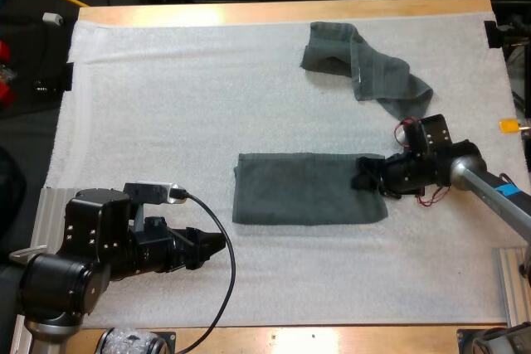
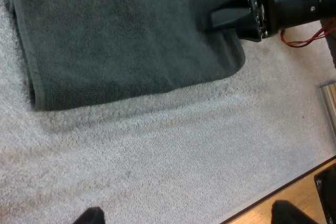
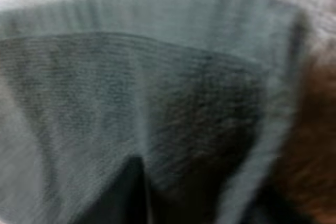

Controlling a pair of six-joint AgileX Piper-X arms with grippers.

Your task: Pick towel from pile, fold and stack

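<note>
A white mat [image 1: 166, 80] covered a wooden table [image 1: 249, 12], seen from above and behind two robot arms. Near the mat's middle lay a dark grey-green folded towel [image 1: 303, 188], flat and rectangular, with its long sides running left to right. Toward the far right of the mat lay a second, crumpled towel [image 1: 365, 68] of the same colour, bunched and twisted, well apart from the folded one. The right gripper [image 1: 362, 178] reached in from the right edge and met the folded towel at its right end. From the left wrist camera, its black fingers came together in a narrow wedge pinching the cloth at that edge. From the right wrist camera, towel fabric lay pressed close against the dark fingers [image 3: 126, 192]. The left gripper [image 1: 217, 244] hovered high over bare mat near the front left, apart from the folded towel's near left corner. Its fingertips [image 2: 89, 216] stood wide apart and held nothing.
</note>
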